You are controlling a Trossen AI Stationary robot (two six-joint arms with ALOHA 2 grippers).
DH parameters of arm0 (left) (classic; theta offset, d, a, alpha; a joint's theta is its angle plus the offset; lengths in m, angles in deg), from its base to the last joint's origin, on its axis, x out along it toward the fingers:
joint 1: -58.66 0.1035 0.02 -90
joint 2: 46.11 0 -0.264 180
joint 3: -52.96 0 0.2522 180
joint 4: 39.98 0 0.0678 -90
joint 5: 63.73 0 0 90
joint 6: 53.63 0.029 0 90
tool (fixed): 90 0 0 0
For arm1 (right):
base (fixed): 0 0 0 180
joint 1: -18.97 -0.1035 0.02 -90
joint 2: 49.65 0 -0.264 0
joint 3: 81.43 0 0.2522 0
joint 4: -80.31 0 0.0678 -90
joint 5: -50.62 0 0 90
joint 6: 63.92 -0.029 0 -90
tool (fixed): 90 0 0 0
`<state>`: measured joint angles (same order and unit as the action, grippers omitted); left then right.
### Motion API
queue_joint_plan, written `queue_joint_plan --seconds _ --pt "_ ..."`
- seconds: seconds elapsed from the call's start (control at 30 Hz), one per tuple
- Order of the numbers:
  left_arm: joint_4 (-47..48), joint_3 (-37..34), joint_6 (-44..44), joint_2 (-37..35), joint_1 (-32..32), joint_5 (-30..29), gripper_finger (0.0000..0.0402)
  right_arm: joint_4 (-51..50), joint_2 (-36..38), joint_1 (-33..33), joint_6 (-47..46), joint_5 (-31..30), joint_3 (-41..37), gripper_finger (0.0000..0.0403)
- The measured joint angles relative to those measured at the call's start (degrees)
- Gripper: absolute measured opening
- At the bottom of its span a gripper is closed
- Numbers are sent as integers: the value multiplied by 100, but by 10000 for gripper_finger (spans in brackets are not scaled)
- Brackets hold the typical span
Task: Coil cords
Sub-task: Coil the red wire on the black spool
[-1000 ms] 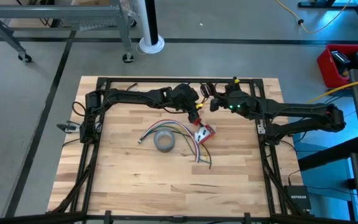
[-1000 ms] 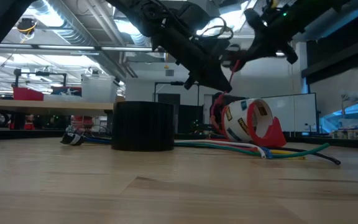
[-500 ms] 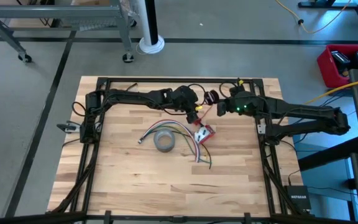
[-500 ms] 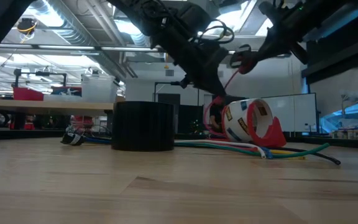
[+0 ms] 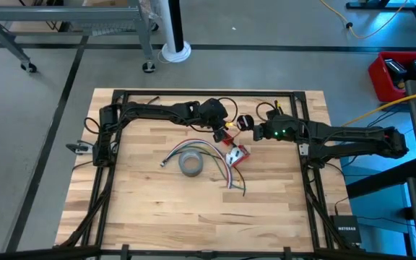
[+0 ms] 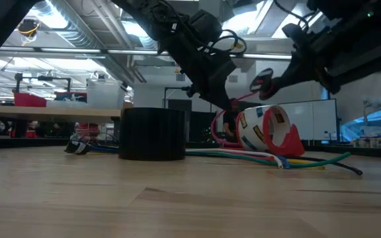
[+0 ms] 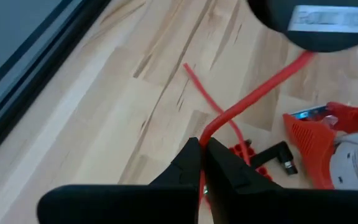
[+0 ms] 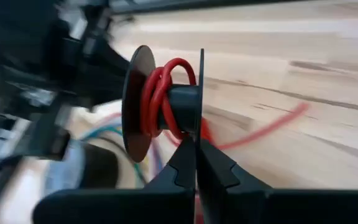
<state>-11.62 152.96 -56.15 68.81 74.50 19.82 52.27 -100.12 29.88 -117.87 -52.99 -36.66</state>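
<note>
A thin red cord point(image 7: 253, 93) runs from my left gripper point(image 7: 202, 146) to a small black spool point(image 8: 166, 106), where a few turns of it lie around the hub. Both grippers hang above the table's far middle, close together: the left gripper point(image 5: 227, 132) shut on the cord, the right gripper point(image 5: 253, 124) shut on the spool point(image 5: 245, 122). Below the left gripper the cord's slack part point(image 6: 220, 129) loops down beside the red tape dispenser point(image 6: 270, 129). A loose red end point(image 7: 197, 81) lies on the wood. My left gripper pinches the red cord point(image 7: 205, 132) between its two fingertips, slanting down from the table's left. From there the cord runs in a nearly straight line up to the spool point(image 7: 309, 25). The rest drops toward the table. My right gripper pinches the rim of one spool flange point(image 8: 200, 127) between its two fingertips, coming from the table's right and slanting down. The spool is lifted clear of the table, its axis steeply tilted, with red turns point(image 8: 160, 93) on the hub.
A grey tape roll point(image 5: 191, 165) lies on the wood at mid-table, with a bundle of coloured cables point(image 5: 215, 153) fanning past it. The red tape dispenser point(image 5: 237, 154) sits just nearer than the grippers. A black frame point(image 5: 193, 93) borders the table.
My right gripper has carried the spool down and toward the table's near edge, rolling its wrist as it went. The stretch of cord between spool and left gripper has lengthened. My left gripper has tipped slightly and moved a few centimetres, still shut on the cord.
</note>
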Motion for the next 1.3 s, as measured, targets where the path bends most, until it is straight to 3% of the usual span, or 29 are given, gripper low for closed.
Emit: queue_joint_plan --seconds 0.37,0.93,1.3 --pt "18 -3 351 0 106 -13 20 1469 82 -2 -37 126 -859 3" --pt "67 -7 387 0 -31 -14 151 2254 77 -6 41 139 -875 3" --pt "952 -7 339 0 -51 -194 159 2358 75 -4 43 126 -873 3"
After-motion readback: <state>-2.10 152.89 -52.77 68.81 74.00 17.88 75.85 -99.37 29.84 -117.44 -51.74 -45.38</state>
